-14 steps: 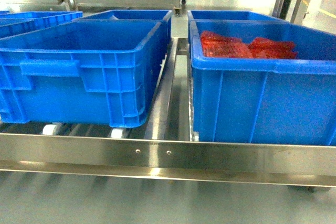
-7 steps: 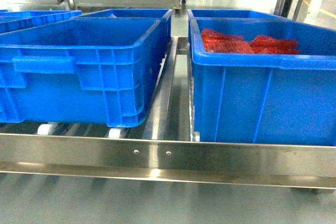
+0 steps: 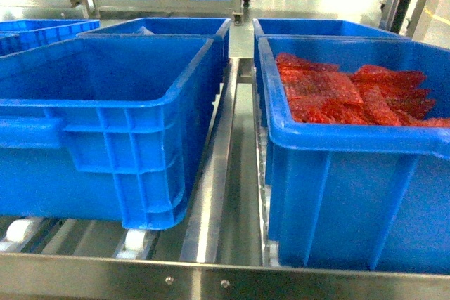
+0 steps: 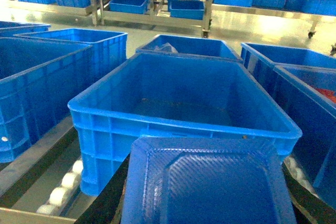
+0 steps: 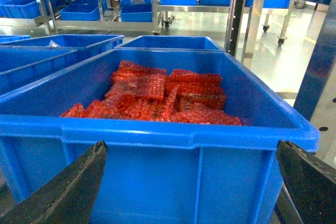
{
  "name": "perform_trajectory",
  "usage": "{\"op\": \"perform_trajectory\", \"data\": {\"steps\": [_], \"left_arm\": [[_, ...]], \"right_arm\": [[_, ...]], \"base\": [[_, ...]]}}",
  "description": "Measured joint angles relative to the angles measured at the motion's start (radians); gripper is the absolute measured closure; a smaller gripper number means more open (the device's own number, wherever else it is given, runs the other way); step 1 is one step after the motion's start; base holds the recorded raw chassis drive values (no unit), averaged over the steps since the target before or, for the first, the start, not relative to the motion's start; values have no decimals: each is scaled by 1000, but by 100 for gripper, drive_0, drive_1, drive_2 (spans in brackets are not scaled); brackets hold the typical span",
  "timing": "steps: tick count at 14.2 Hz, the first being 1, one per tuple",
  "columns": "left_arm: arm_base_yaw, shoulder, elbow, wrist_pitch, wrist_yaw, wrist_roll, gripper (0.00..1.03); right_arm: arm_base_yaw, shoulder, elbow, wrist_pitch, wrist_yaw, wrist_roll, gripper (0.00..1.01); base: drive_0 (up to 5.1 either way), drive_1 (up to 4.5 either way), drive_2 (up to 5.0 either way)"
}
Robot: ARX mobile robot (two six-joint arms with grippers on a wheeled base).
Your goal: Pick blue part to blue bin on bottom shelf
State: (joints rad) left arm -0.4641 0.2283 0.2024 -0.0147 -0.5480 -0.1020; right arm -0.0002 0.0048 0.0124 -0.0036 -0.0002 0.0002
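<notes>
So nearest the left wrist cam is the blue part (image 4: 210, 184), a flat dark-blue square with a ribbed face, filling the 6 o'clock edge of that view. The left gripper (image 4: 207, 203) has it clamped, going by the black fingers (image 4: 107, 198) showing along both sides of it. It hangs just in front of the near rim of the blue bin (image 4: 181, 124), not inside it yet. That bin looks bare inside, just its floor showing.

On the right wrist cam, the right gripper (image 5: 189, 182) is spread wide with nothing between its dark fingers (image 5: 63, 192), sitting right in front of the second tote (image 5: 157, 129), which is loaded with red bubble-wrap bags (image 5: 157, 98).

From the head cam, both totes sit side by side on the bottom shelf (image 3: 211, 282), blue bin at 9 o'clock, bag tote at 3 o'clock, with the centre rail (image 3: 211, 180) between them and white rollers (image 3: 137, 240) under the bin. Neither arm shows up in this view.

Behind them, around 12 o'clock, more blue totes (image 3: 162, 27), then racks across the shiny floor.
</notes>
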Motion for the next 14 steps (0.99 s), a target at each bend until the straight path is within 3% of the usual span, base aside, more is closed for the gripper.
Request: {"op": "perform_trajectory", "data": {"steps": [10, 14], "left_arm": [[-2, 3, 0, 0, 2, 0, 59], [-2, 3, 0, 0, 2, 0, 59]], "right_arm": [[0, 0, 0, -1, 0, 0, 3], [0, 0, 0, -1, 0, 0, 3]], "base": [[-5, 403, -413], [0, 0, 0]]}}
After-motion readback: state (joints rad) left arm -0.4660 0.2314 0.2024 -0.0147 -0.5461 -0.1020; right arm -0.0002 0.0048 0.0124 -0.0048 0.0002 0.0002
